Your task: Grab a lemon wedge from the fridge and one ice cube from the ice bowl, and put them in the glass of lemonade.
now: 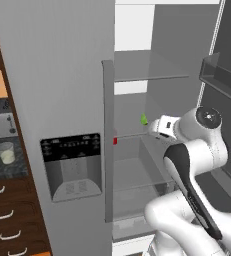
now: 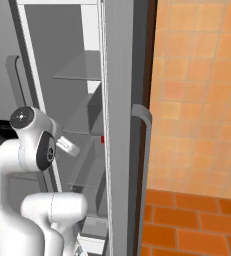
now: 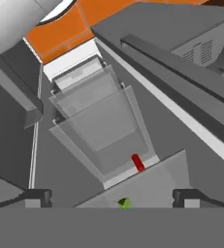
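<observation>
Arm (image 1: 192,165) elbow up, reaching into fridge (image 1: 62,100), jaws wide, lemon wedge (image 3: 124,203) ahead.

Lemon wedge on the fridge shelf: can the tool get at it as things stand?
Probably yes. The fridge stands open, and the lemon wedge lies on a shelf beyond the open tool's fingertips, with nothing between. The small red item sits farther along, off the path.

Grey fridge (image 1: 52,75) with black dispenser panel (image 1: 71,147); lime-green lemon wedge (image 1: 143,119); small red item (image 3: 138,162); pale yellow-green glass of lemonade (image 1: 6,152).
</observation>
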### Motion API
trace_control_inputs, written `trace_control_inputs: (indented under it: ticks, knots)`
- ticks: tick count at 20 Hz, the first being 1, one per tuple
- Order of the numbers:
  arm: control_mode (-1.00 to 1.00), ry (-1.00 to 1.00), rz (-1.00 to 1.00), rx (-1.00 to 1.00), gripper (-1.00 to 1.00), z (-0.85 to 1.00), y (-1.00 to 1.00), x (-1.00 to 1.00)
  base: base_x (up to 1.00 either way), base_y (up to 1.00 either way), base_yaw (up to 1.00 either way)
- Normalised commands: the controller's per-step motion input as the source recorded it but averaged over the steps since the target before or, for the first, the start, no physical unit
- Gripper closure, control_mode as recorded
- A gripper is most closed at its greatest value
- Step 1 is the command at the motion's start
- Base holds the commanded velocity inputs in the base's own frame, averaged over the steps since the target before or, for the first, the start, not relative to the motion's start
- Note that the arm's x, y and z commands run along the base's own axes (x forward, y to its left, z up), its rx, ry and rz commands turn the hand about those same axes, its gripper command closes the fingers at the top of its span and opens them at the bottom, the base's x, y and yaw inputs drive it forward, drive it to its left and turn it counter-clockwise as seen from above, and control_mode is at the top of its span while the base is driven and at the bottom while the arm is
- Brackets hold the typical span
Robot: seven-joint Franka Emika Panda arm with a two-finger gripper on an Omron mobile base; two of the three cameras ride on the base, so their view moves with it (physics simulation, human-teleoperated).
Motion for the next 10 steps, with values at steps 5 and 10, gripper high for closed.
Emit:
trace_control_inputs:
  ticks: [5, 10]
  knots:
    - [-1.00, -0.42, 0.01, 0.04, -1.00, 0.07, -0.44, -0.02, 0.00, 0.00, 0.00]
    - [-1.00, -0.29, 0.00, -0.09, -1.00, 0.14, 0.01, -0.07, 0.00, 0.00, 0.00]
